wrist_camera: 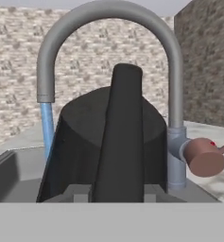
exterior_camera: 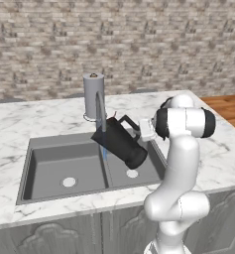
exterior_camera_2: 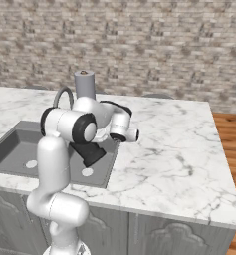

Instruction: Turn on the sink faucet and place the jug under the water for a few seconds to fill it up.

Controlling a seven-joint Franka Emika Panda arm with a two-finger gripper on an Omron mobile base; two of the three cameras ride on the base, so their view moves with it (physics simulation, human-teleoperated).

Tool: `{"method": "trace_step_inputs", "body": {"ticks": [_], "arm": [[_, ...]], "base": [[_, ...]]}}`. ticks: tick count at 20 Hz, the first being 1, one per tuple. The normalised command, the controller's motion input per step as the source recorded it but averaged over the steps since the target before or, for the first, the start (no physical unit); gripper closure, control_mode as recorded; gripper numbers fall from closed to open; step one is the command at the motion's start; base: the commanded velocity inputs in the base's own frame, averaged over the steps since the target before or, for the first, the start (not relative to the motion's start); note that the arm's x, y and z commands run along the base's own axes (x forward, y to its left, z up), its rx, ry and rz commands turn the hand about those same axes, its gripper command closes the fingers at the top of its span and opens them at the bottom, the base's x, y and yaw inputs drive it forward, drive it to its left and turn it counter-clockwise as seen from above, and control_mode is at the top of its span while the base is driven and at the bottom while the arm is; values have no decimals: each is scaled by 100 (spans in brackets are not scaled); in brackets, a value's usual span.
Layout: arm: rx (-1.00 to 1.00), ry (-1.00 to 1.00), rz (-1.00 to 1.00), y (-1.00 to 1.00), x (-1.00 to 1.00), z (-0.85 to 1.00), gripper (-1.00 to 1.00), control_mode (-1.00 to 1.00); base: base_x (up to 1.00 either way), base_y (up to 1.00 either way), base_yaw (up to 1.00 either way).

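Clearly, the claw [wrist_camera: 111, 191] was pinching the jug [exterior_camera: 121, 143] by its loop handle [wrist_camera: 122, 137], the two fingertips [wrist_camera: 75, 193] pressed in on either side of the dark strap at the bottom of the hand view. In the left base view the black jug hung tilted over the sink [exterior_camera: 44, 168], its mouth raised toward the sink faucet [exterior_camera: 100, 111] and its wider round base pointing down and toward the right basin. It was clear of the basin floor, above the centre divider and the pale drain [exterior_camera: 132, 173] of the right basin. A second pale drain [exterior_camera: 69, 182] lay in the left basin.

The water [exterior_camera: 105, 153] ran as a thin blue stream from the end of the grey gooseneck spout. In the hand view the stream [wrist_camera: 47, 130] fell just beside the jug's wall, at its left edge; whether it entered the mouth could not be told from any view. The faucet's reddish lever [wrist_camera: 205, 157] stuck out at the side of the spout's base, near the jug.

Behind the faucet a grey upright paper-towel roll [exterior_camera: 93, 94] stood on the marble bench [exterior_camera: 20, 124]. From the right base view the arm covered most of the jug [exterior_camera_2: 89, 152], with only its dark lower part showing over the sink [exterior_camera_2: 15, 144], and the roll [exterior_camera_2: 84, 84] rose behind the arm. A brick wall [exterior_camera: 114, 44] closed the scene at the back.
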Motion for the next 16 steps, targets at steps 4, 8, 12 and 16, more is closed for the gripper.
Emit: {"method": "trace_step_inputs", "body": {"ticks": [4,8,12,16], "arm": [[0,-5,0,0,29,-20,100,-100],[0,-7,0,1,29,-28,100,-100],[0,-6,0,3,16,-22,100,-100],[0,-7,0,15,0,-5,100,-100]], "base": [[0,0,0],[0,0,0],[0,0,0],[0,0,0]]}}
